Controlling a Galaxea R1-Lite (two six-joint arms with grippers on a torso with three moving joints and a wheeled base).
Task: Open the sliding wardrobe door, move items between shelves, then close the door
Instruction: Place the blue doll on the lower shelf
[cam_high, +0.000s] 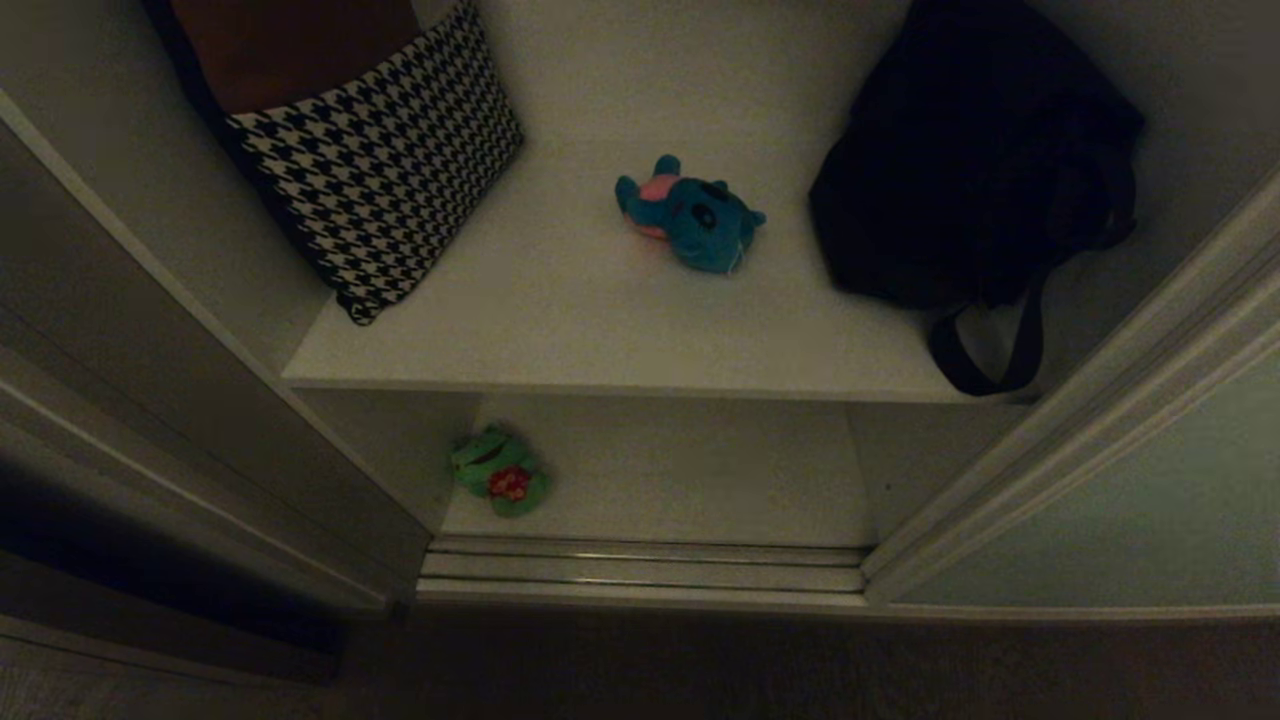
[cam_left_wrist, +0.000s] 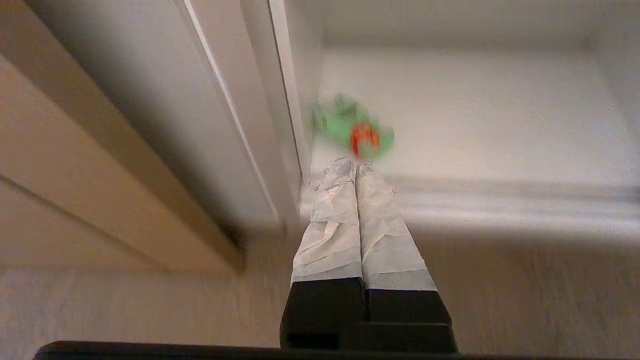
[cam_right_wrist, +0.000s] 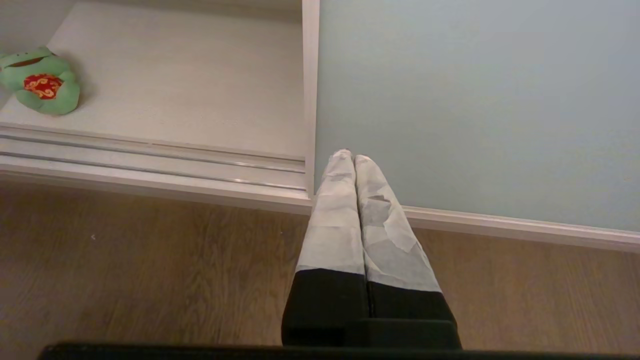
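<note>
The sliding wardrobe door (cam_high: 1110, 500) stands slid aside to the right, and the wardrobe is open. A blue plush toy (cam_high: 692, 212) with a pink patch lies mid upper shelf (cam_high: 560, 330). A green plush toy (cam_high: 500, 470) with a red spot lies at the left of the bottom shelf (cam_high: 680, 470). Neither arm shows in the head view. My left gripper (cam_left_wrist: 356, 164) is shut and empty above the floor, pointing toward the green toy (cam_left_wrist: 356, 129). My right gripper (cam_right_wrist: 348, 156) is shut and empty in front of the door's (cam_right_wrist: 475, 100) frame edge; the green toy (cam_right_wrist: 40, 80) lies far off to its side.
A houndstooth cushion (cam_high: 385, 165) leans at the upper shelf's left and a black strapped bag (cam_high: 975, 160) sits at its right. Silver sliding tracks (cam_high: 640, 570) run along the wardrobe's threshold. Smooth pale panelling (cam_high: 120, 440) stands to the left; wood floor (cam_right_wrist: 150, 270) lies in front.
</note>
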